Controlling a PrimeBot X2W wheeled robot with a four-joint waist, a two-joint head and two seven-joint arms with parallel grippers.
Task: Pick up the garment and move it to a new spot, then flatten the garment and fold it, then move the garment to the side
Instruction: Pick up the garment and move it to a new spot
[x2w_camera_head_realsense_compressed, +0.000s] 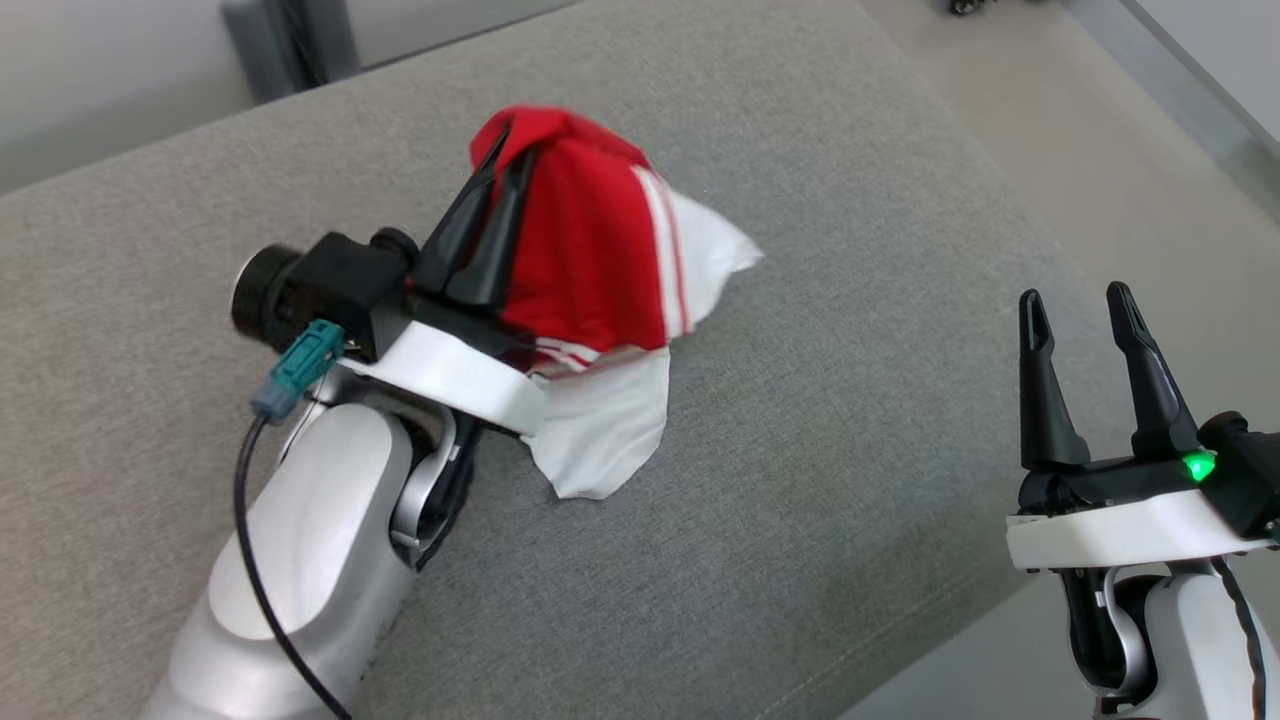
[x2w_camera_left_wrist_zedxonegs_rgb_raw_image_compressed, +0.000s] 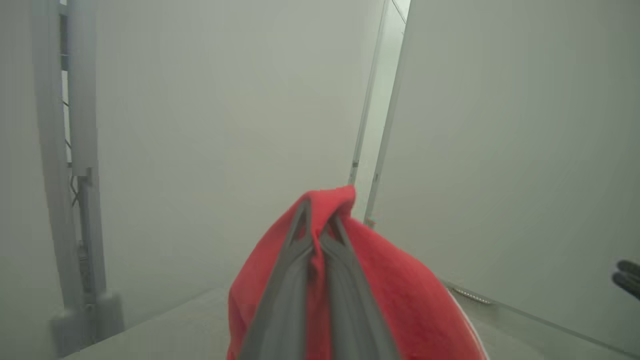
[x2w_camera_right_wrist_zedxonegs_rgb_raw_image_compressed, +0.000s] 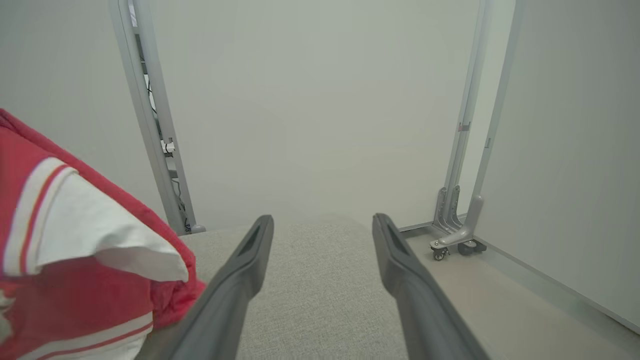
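The garment (x2w_camera_head_realsense_compressed: 590, 270) is red with white stripes and white panels. It hangs in a bunch from my left gripper (x2w_camera_head_realsense_compressed: 515, 150), which is shut on its top above the grey cushion (x2w_camera_head_realsense_compressed: 800, 420). Its white hem droops down toward the cushion. In the left wrist view the red cloth (x2w_camera_left_wrist_zedxonegs_rgb_raw_image_compressed: 400, 295) drapes over both closed fingers (x2w_camera_left_wrist_zedxonegs_rgb_raw_image_compressed: 285, 285). My right gripper (x2w_camera_head_realsense_compressed: 1075, 300) stands open at the lower right, nothing between its fingers, well apart from the garment. The right wrist view has its open fingers (x2w_camera_right_wrist_zedxonegs_rgb_raw_image_compressed: 245, 270) with the garment (x2w_camera_right_wrist_zedxonegs_rgb_raw_image_compressed: 75, 250) at the far left.
The cushion's right edge runs diagonally past my right gripper, with pale floor (x2w_camera_head_realsense_compressed: 1100, 150) beyond it. A metal frame on castors (x2w_camera_right_wrist_zedxonegs_rgb_raw_image_compressed: 457, 240) stands on the floor by the wall. A grey post (x2w_camera_head_realsense_compressed: 290, 45) rises behind the cushion's far edge.
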